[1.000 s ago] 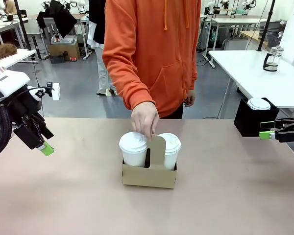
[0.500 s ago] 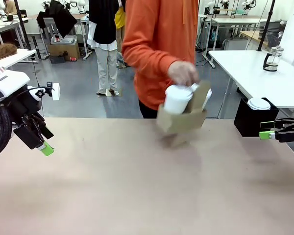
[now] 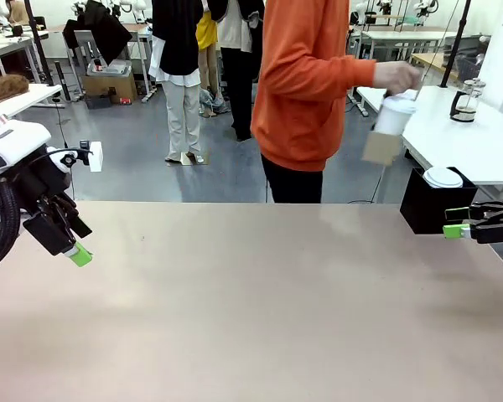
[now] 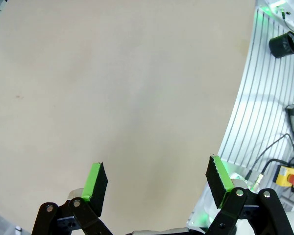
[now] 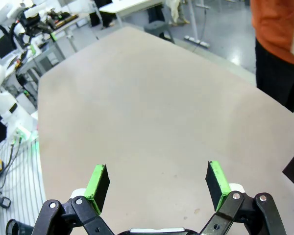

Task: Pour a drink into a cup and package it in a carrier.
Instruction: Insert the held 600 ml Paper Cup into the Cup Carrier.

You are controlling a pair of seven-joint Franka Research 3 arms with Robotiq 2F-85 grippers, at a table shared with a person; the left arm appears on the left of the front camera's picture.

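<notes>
The carrier (image 3: 381, 147) w/ the cup (image 3: 393, 115) is held by the person's hand (image 3: 396, 77) in the air beyond the table (image 3: 251, 318), so a tilt could spill it, while the left gripper (image 4: 154, 188) and right gripper (image 5: 157, 188) are kept wide apart, empty, over the table.
</notes>
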